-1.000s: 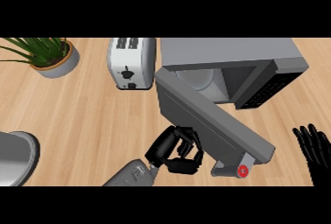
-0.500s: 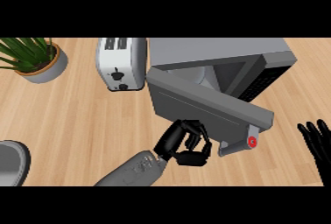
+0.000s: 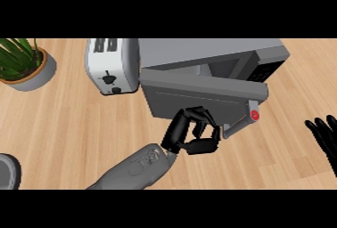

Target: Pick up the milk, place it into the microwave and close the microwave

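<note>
The grey microwave (image 3: 211, 50) stands at the back of the counter. Its door (image 3: 197, 95) is swung most of the way across the opening, leaving a dark gap (image 3: 227, 71) at the right. A handle with a red button (image 3: 254, 116) is on the door's right end. My left hand (image 3: 193, 134) is at the door's lower face with its fingers curled, touching the door and holding nothing. The milk shows nowhere; the door hides most of the inside. My right hand (image 3: 324, 136) rests open at the right edge, fingers up.
A white toaster (image 3: 112, 67) stands right beside the microwave on its left. A potted plant (image 3: 23, 64) is at the far left. A grey rounded vessel (image 3: 6, 171) shows at the lower left edge. Bare wooden counter (image 3: 79, 129) lies around my left arm.
The microwave door has swung further towards the opening, with my left hand following it upward. The right hand has stayed at the right edge.
</note>
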Robot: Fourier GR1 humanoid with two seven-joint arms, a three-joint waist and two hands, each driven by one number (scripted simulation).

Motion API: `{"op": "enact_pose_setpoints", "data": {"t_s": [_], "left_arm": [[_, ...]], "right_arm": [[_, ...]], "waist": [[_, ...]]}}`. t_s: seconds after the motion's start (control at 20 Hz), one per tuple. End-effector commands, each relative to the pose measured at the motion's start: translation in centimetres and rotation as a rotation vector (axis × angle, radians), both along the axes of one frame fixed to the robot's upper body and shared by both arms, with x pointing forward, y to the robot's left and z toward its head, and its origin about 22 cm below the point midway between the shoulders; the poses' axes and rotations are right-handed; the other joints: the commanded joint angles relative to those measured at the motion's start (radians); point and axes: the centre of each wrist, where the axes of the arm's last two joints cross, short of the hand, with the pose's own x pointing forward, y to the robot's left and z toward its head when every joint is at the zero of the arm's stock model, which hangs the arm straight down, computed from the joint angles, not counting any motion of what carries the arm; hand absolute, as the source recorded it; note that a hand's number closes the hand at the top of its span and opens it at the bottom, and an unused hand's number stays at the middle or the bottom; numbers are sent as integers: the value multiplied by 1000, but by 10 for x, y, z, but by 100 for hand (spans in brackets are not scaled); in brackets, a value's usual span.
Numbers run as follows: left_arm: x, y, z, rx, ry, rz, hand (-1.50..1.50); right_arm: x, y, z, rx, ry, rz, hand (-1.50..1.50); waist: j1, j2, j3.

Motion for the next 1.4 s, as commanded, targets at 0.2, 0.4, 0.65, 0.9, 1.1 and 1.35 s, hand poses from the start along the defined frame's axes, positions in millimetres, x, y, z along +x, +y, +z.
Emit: {"op": "enact_pose_setpoints", "data": {"t_s": [0.2,0.4,0.65,0.9,1.1,1.35], "left_arm": [[27,-9,32,-58,-2,171,-150],[40,-10,39,-38,29,220,-150],[43,-9,45,-100,53,299,-150],[43,-8,45,-137,45,339,-150],[46,-9,48,-155,69,351,-150],[49,-9,49,-169,59,353,-150]], "right_arm": [[8,-11,23,-31,-38,-2,-150],[20,-19,52,-105,-142,-29,-150],[24,-34,104,-355,-311,-159,150],[28,-36,114,-394,-345,-183,150],[35,-34,120,-399,-364,-201,150],[39,-39,122,-405,-363,-205,150]], "waist": [[-47,10,2],[-61,20,3],[-74,26,-1],[-72,36,0],[-60,46,1],[-65,50,3]]}}
